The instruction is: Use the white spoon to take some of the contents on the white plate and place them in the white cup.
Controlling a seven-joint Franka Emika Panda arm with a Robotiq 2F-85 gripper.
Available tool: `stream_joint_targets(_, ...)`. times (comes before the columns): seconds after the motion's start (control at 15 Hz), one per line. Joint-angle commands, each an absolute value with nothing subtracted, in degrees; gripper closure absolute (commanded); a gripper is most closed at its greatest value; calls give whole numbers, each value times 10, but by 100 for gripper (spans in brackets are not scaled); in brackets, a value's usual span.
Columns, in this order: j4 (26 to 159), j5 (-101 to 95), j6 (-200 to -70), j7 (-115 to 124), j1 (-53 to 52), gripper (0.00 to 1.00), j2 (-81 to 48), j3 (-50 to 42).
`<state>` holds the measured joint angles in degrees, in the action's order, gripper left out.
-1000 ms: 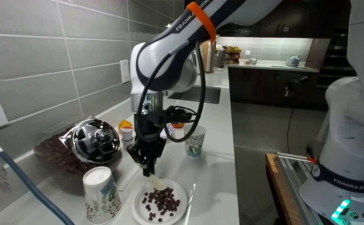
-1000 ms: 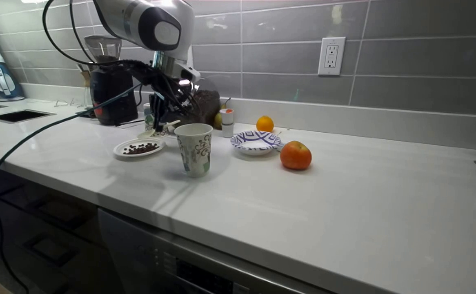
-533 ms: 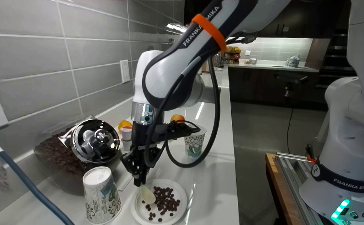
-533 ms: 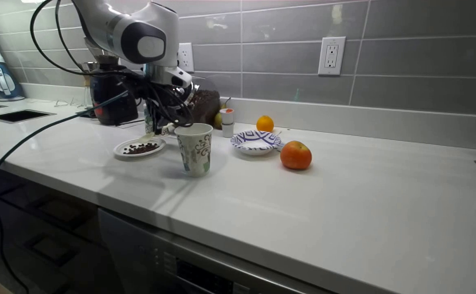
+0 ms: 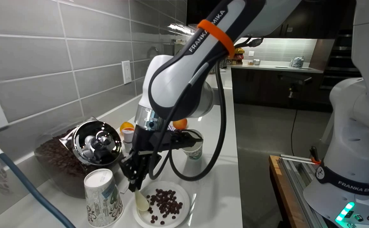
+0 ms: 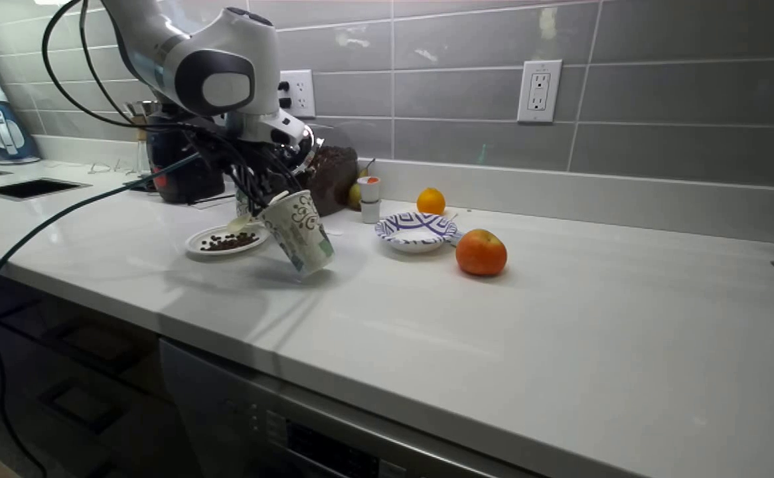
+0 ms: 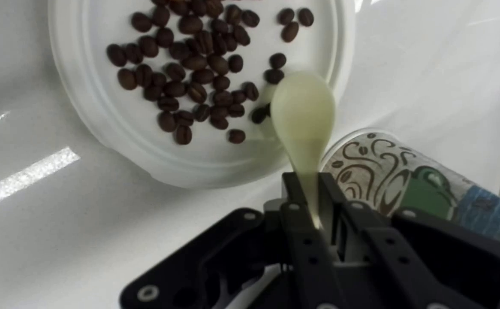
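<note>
In the wrist view the jaws are clamped on the handle of the white spoon (image 7: 305, 107), whose bowl hangs at the edge of the white plate (image 7: 130, 128), beside the loose fringe of the beans (image 7: 195, 62); whether it touches the plate I can't tell. This looks like lining up a scoop: set the bowl's edge low on the plate, slide it gently under the thick of the cluster, then level and lift so nothing rolls off. Mind the upturned cup (image 7: 400, 171) close by the jaws. In an exterior view the arm (image 5: 168, 91) slopes down from the upper right, its wrist (image 5: 142, 138) leaning, jaws pointing down, while a black camera mount (image 5: 183, 140) juts across the white cup (image 5: 193, 153). In an exterior view that white cup (image 6: 299, 232) leans well off upright, mouth toward the arm, and the mount is probably pushing it. I'd ease the wrist away until the cup sits square on the table (image 6: 493, 372), before going in for the beans.
</note>
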<state>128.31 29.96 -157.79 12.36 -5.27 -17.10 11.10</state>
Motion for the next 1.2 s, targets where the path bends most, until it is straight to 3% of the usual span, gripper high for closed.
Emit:
stream_joint_targets(0.0, 1300, 328, -1602, 99, -43, 95, -168, 127)
stream_joint_targets(1.13, 1376, 207, -1562, 124, -62, 95, -53, 90)
